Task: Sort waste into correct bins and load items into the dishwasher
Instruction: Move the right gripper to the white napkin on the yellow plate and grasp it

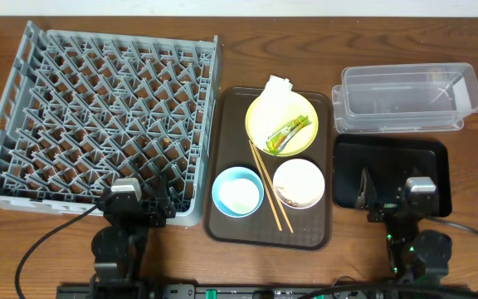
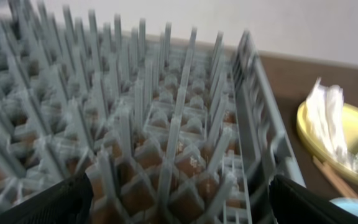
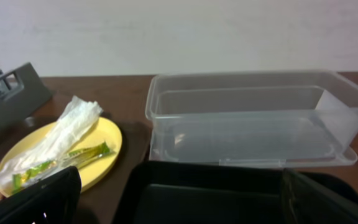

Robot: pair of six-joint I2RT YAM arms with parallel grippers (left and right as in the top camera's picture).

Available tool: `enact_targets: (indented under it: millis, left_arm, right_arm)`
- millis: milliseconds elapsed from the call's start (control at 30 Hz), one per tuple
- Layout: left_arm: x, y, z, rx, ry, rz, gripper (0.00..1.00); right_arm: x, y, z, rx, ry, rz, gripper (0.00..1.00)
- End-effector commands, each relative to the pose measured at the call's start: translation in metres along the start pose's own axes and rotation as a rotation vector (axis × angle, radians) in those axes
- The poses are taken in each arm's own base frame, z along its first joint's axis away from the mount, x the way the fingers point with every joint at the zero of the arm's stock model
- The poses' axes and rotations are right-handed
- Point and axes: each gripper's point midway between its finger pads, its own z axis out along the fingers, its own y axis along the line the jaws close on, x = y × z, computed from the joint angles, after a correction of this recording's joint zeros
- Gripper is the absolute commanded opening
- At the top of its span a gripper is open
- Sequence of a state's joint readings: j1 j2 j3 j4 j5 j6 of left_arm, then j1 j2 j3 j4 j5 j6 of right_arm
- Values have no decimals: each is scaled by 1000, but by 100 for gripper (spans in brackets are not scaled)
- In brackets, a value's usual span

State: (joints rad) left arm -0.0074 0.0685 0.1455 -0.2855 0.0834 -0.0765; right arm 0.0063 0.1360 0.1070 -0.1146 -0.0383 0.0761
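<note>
The grey dish rack (image 1: 98,116) fills the left of the table. The brown serving tray (image 1: 222,228) holds a yellow plate (image 1: 260,116) with a white napkin (image 1: 277,85) and a green-yellow wrapper (image 1: 290,133), a light blue bowl (image 1: 237,191), a white bowl (image 1: 298,183) with crumbs, and wooden chopsticks (image 1: 270,185). The clear tub (image 1: 407,98) and black tray (image 1: 392,170) lie at the right. My left gripper (image 1: 148,206) is open over the rack's near corner (image 2: 179,155). My right gripper (image 1: 384,199) is open over the black tray (image 3: 229,193). The cream cup is not visible.
The right wrist view shows the plate (image 3: 104,140) with napkin (image 3: 61,134) and wrapper (image 3: 73,158), and the tub (image 3: 253,118) behind the black tray. Both arm bases stand at the table's front edge.
</note>
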Motion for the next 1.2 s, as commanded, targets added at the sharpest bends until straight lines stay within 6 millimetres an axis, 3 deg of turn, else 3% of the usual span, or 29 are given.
enact_targets:
  millis: [0, 233, 367, 500, 733, 900, 1167]
  left_arm:
    - [-31, -6, -15, 9, 7, -20, 93]
    - [-25, -6, -22, -38, 312, -31, 93]
    - [-25, -9, -19, -44, 443, -54, 93]
    - [-26, -10, -18, -53, 550, -61, 94]
    - [-26, -10, -14, -60, 594, -63, 93]
    - [-26, -10, -13, -60, 594, -63, 93]
    - [-26, -10, -13, -60, 594, -63, 94]
  right_arm:
    - [-32, 6, 1, -16, 18, 25, 99]
    - [-50, 25, 37, -97, 280, 55, 99]
    - [-53, 39, 60, -171, 428, 86, 99]
    - [-50, 38, 78, -159, 546, 103, 99]
    - [-54, 78, 98, -399, 534, 182, 96]
    - [-43, 94, 109, -372, 567, 197, 88]
    - [-36, 140, 126, -249, 628, 94, 88]
